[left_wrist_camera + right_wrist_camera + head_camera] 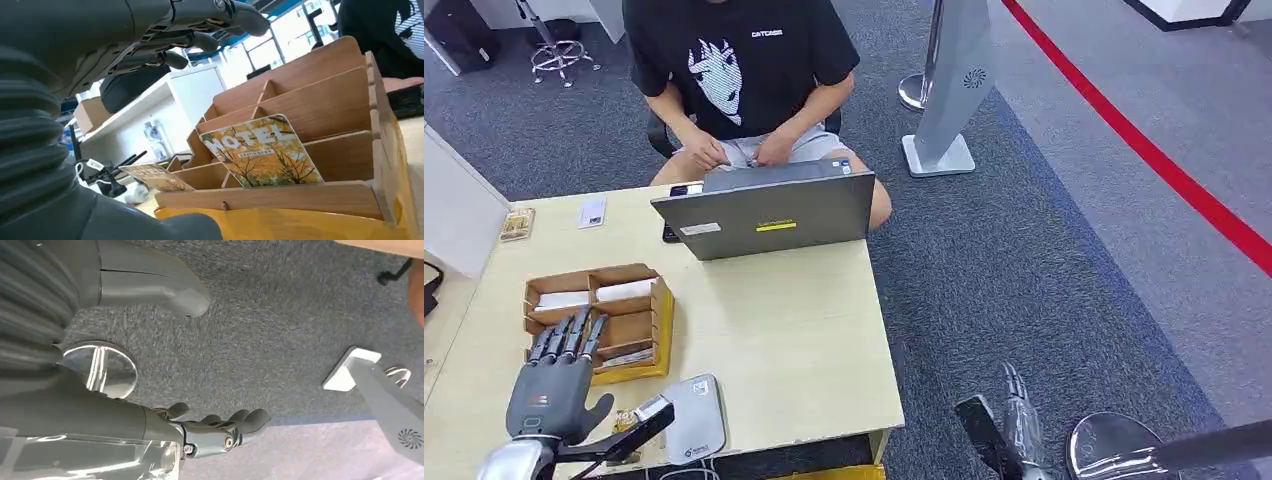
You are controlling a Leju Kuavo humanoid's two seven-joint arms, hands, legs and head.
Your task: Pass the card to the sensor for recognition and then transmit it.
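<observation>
Currently left hand (554,385) hovering open, empty, over wooden card organizer (660,318). Hotel card (262,152) leaning in front slot. Advising: pinching card's top edge, lifting straight, heading for white reader (692,420). Right hand (1021,412) hanging empty, fingers loosely extended.

Across the surface (804,340) from my left robot hand, a grey laptop (769,212) stands open with a seated person (744,70) behind it; far beyond my right robot hand, a grey stand (949,90) rests on carpet crossed by red tape (1164,165)
</observation>
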